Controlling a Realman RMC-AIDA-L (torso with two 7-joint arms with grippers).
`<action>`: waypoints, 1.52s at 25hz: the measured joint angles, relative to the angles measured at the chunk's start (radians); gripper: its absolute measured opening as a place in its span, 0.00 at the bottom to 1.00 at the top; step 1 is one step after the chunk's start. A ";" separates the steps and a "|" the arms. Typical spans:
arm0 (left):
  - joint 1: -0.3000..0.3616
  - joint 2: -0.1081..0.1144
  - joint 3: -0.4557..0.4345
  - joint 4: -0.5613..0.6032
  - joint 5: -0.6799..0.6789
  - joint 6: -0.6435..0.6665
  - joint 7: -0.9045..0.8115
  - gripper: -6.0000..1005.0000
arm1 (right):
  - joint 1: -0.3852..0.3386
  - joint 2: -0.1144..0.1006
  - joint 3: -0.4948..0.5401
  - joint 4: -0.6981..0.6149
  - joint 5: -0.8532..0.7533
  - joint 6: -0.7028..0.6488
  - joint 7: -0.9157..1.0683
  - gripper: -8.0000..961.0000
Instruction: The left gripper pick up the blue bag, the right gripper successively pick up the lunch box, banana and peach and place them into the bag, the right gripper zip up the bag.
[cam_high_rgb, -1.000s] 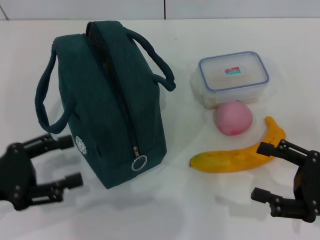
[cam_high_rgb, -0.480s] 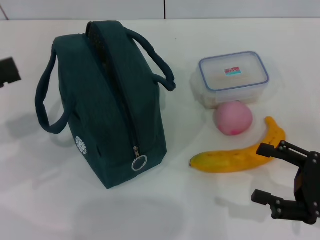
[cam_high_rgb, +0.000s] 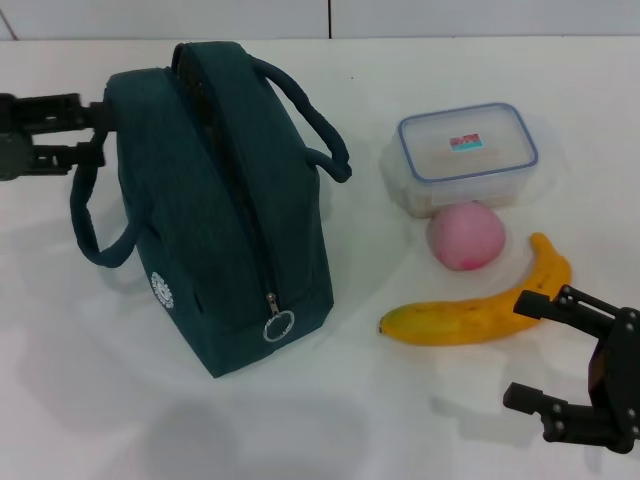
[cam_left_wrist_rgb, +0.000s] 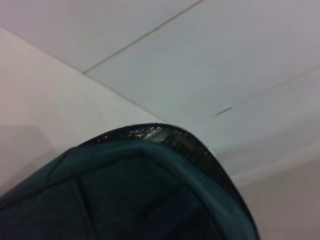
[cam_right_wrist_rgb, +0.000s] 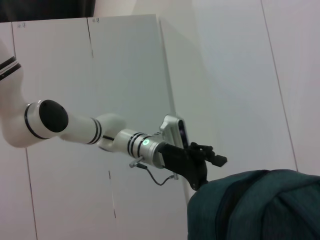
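Now the left tool (cam_high_rgb: 92, 135) sits at the blue bag's (cam_high_rgb: 225, 210) far left upper corner, fingers apart around the handle (cam_high_rgb: 90, 215) top. If they close too early, I think they pinch only fabric and the bag tips. The bag stands upright on the tabletop's (cam_high_rgb: 100, 400) left half, its long axis running from the near edge to the far edge. The right tool (cam_high_rgb: 560, 355), also apart, waits near the banana (cam_high_rgb: 480, 310).
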 joint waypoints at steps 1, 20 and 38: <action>-0.008 -0.001 0.012 0.002 0.005 -0.002 -0.011 0.82 | -0.001 0.000 0.001 0.000 0.000 0.000 0.000 0.89; -0.098 -0.022 0.153 0.056 0.103 -0.104 -0.084 0.70 | -0.008 -0.002 0.029 0.000 0.000 0.000 0.004 0.89; -0.093 -0.028 0.146 0.058 0.079 -0.108 -0.065 0.08 | -0.008 -0.003 0.033 0.008 0.039 -0.006 0.055 0.89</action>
